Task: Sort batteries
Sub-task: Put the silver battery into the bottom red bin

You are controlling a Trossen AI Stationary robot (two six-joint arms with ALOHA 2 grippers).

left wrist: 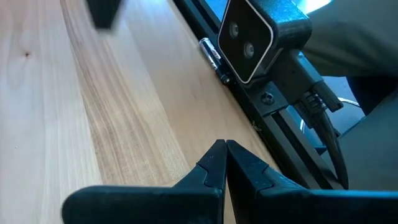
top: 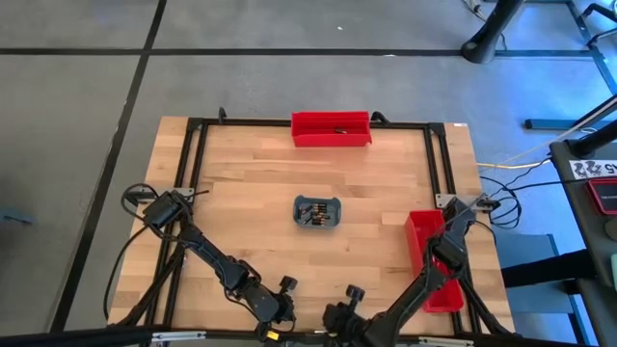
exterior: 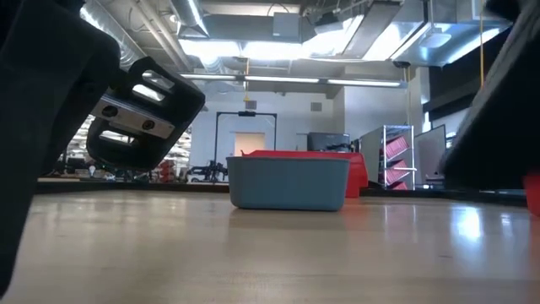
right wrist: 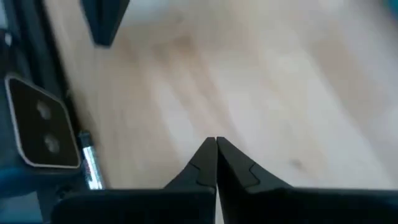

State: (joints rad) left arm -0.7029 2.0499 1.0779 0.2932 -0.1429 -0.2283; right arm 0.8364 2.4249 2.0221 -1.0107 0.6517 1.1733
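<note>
Several small batteries [top: 313,212] lie in the grey-blue tray [top: 317,211] at the table's middle; the low view shows the tray's wall [exterior: 288,182]. One small dark piece [top: 339,129] lies in the red bin [top: 331,128] at the far edge. My left gripper [left wrist: 225,146] is shut with nothing in it, above bare wood near the table's front edge [top: 286,289]. My right gripper [right wrist: 216,142] is shut too and holds nothing, close beside it at the front edge [top: 353,294]. A small silvery cylinder [left wrist: 211,55] lies by the black frame rail there, also seen in the right wrist view [right wrist: 91,165].
A second red bin [top: 429,260] stands along the table's right side, next to my right arm. A black frame rail [top: 193,159] borders the wood. A small camera block [left wrist: 249,34] sits on the front rail between the two grippers.
</note>
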